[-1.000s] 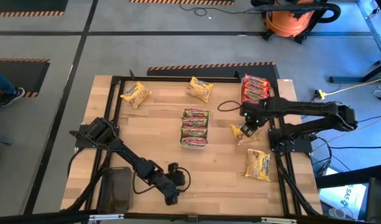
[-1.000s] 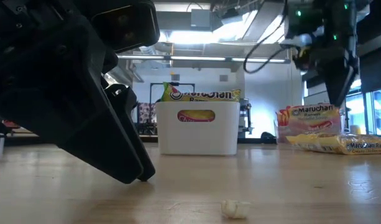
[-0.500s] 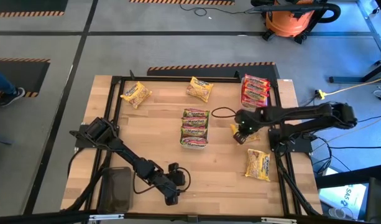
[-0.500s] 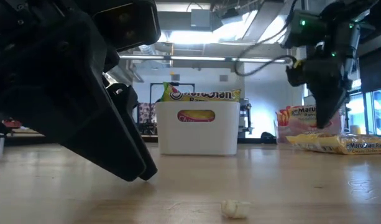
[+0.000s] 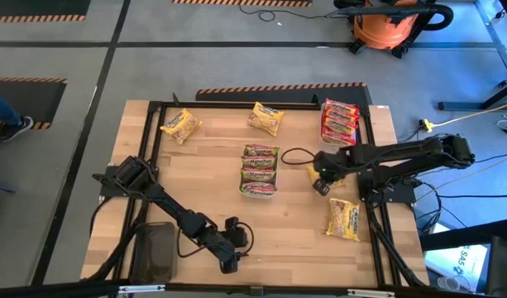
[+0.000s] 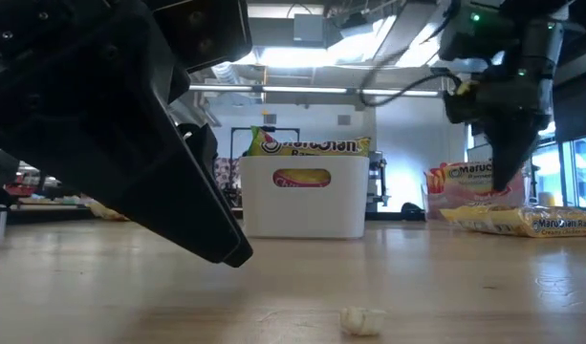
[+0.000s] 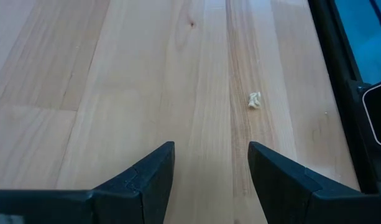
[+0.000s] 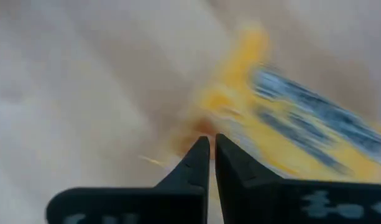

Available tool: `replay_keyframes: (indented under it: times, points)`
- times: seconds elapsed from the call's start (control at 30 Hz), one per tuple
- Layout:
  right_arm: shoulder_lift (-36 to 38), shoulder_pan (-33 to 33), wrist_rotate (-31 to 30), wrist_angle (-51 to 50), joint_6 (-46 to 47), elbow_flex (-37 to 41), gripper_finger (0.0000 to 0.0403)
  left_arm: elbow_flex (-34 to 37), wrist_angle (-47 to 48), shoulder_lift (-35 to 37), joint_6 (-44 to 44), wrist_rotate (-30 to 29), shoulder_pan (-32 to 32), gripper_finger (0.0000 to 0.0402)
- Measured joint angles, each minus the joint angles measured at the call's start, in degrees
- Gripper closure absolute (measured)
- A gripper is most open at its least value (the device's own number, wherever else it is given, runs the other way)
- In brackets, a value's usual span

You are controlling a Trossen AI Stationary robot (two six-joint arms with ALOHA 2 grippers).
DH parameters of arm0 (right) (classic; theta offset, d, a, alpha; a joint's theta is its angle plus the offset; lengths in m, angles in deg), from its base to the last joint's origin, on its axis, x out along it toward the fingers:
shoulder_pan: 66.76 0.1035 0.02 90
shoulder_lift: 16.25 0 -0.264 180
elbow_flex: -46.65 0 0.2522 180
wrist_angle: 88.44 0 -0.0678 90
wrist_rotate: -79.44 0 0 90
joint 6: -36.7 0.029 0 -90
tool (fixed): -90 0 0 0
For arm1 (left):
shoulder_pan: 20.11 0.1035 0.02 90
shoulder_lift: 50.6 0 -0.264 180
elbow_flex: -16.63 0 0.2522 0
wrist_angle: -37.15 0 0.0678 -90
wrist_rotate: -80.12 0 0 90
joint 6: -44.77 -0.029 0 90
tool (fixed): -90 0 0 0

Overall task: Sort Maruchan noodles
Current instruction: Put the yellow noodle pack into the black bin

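My right gripper (image 5: 322, 184) points steeply down at the table's right side, shut above a yellow Maruchan packet (image 5: 313, 173) that lies on the wood. More yellow packets lie at the far left (image 5: 180, 126), far middle (image 5: 266, 117) and near right (image 5: 344, 218). Green packets (image 5: 260, 170) fill a white bin (image 6: 302, 201) at the centre. Red packets (image 5: 340, 120) are stacked at the far right. My left gripper (image 5: 231, 250) waits open near the front edge, its fingers (image 7: 150, 177) over bare wood. My right gripper holds nothing between the two fingertips, coming from above and pointing down. The packet lies below the fingers on the table.
A dark tray (image 5: 158, 251) sits at the near left corner. A small crumb (image 7: 255, 99) lies on the wood ahead of my left gripper. A black frame (image 5: 236, 103) runs round the table. A cable loop (image 5: 296, 155) hangs off the right arm.
My right gripper has come down and shifted a little toward the table's near and left edges, to above the yellow packet. Its fingers have shut above the packet.
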Motion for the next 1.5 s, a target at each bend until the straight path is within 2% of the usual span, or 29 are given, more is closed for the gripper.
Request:
replay_keyframes:
  times: [0.17,0.3,0.4,0.53,0.73,0.9,1.07,1.3,1.5]
  points:
    - [-0.02,0.0,-7.55,-11.47,3.33,-0.23,0.0398,-0.02,0.0,0.0,-0.02,-0.09,0.0,0.0202]
    - [-0.05,0.0,-4.56,-9.52,4.56,2.23,0.0398,-0.02,0.0,0.02,-0.02,-1.45,0.2,0.0202]
    - [-0.26,0.07,-2.79,-4.54,4.94,4.2,0.0398,-0.02,0.02,0.03,-0.03,-1.59,0.26,0.0202]
    - [-0.26,0.59,-0.6,6.89,5.58,5.87,0.0398,-0.02,0.0,0.04,-0.05,-1.51,0.26,0.0202]
    - [-2.04,4.46,0.91,14.95,7.85,6.02,0.0398,-0.02,-0.3,0.08,-0.22,-3.84,0.26,0.0202]
    - [-6.88,9.46,0.62,21.02,11.83,5.74,0.0398,-0.09,-0.84,0.09,-0.21,-6.84,0.39,0.0202]
    - [-11.72,15.3,0.75,31.88,16.46,5.77,0.0398,-0.11,-1.77,0.1,0.06,-8.96,1.05,0.0202]
    - [-17.0,24.36,-1.24,45.99,23.69,5.92,0.0398,-0.11,-3.65,0.11,0.78,-9.35,1.55,0.0202]
    - [-21.3,29.11,-1.31,57.29,24.38,6.07,0.0398,-0.11,-7.81,0.11,-0.08,-9.57,1.51,0.0202]
